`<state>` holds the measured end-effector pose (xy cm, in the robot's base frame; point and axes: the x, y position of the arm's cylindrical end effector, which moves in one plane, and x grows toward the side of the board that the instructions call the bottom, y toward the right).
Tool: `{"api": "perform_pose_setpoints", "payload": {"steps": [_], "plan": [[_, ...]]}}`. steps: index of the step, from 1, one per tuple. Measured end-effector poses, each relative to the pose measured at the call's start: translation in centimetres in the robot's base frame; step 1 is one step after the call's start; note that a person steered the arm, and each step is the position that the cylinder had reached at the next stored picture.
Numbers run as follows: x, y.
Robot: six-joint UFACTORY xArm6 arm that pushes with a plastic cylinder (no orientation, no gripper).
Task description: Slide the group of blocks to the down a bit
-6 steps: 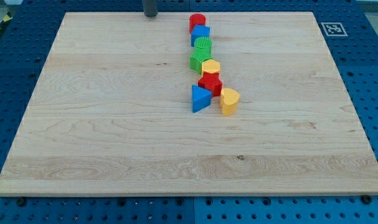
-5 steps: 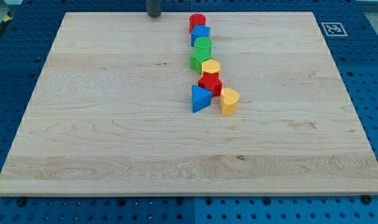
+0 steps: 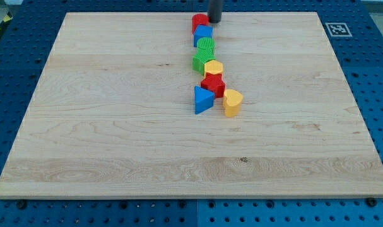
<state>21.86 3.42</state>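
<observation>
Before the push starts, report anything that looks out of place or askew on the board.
Nothing looks damaged or toppled. The blocks form a slightly crooked column from the red block at the view's top down to the blue triangle and yellow heart-shaped block. My tip sits just right of the red block.

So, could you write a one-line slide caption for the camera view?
My tip stands beside the red block, atop a column of eight coloured blocks on the wooden board.

My arm shows only as a short straight rod, dark grey, round in section, smooth and unmarked, cut off by the view's top edge, my tip (image 3: 214, 21) flat-ended.
</observation>
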Motion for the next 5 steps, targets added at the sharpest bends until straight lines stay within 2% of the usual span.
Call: {"api": "perform_pose_setpoints", "payload": {"steps": [2,5], "plan": [[3.4,-1.0],[12.6,-0.9]]}}
